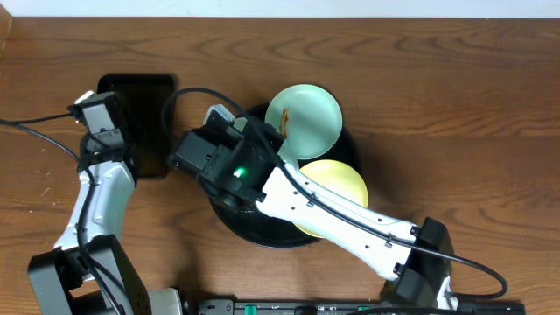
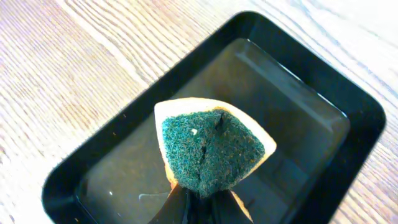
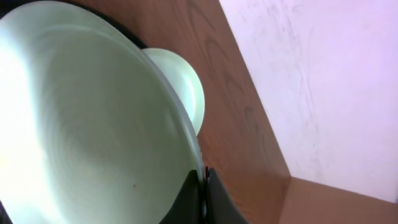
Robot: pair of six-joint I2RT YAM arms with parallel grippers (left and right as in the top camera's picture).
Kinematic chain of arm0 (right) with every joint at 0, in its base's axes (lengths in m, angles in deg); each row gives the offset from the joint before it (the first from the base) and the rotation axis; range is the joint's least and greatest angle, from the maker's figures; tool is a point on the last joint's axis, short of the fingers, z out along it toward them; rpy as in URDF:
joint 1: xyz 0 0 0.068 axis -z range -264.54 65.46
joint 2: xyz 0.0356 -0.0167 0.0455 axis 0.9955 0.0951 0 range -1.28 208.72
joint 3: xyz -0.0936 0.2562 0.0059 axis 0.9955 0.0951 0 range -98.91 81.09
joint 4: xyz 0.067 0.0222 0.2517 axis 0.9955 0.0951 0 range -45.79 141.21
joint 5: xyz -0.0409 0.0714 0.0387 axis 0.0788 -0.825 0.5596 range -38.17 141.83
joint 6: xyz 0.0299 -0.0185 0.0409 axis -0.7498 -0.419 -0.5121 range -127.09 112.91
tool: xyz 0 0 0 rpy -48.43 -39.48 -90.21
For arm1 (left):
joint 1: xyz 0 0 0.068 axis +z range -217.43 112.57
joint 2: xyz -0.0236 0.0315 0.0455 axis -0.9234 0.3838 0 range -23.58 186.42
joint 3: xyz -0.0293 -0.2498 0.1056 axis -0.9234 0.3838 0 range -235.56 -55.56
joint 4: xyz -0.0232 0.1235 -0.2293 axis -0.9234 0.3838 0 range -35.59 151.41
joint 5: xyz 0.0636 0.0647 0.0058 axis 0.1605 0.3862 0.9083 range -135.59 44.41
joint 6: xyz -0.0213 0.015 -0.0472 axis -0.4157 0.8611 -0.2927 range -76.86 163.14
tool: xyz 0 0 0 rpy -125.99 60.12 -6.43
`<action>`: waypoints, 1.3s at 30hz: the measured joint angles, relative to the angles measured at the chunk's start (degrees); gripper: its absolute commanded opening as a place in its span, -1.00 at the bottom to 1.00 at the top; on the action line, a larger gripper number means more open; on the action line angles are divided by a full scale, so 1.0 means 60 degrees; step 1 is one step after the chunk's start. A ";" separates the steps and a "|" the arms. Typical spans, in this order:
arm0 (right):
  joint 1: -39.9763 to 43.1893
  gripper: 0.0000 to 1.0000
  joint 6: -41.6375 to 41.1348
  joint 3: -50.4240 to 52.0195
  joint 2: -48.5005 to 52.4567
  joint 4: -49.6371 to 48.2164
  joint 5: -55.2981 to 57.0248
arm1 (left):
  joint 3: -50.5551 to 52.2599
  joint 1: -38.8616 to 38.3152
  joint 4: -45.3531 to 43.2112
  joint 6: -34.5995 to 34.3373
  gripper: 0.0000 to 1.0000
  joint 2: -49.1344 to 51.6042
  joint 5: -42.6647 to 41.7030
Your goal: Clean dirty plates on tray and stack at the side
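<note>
Dirty plate (image 3: 93,124), pale mint: held tilted over the round black tray (image 1: 254,234) by the right gripper (image 3: 204,186) pinching its rim, likely presenting its face for wiping; left gripper (image 2: 200,206) clamps a sponge (image 2: 211,146) above the rectangular tray (image 2: 348,112), probably ready to scrub.

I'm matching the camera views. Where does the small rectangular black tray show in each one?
Overhead: rectangular tray in the upper left of the picture.
Left wrist: fills most of the frame, behind the green sponge.
Right wrist: not in it.
Shared landmark: the brown wood table, in all three.
</note>
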 measured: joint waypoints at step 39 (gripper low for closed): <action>0.9300 -0.98 -0.0627 0.0004 -0.0011 0.1137 -1.3267 | 0.0000 0.0423 -0.0098 0.0138 -0.85 0.0787 -0.0346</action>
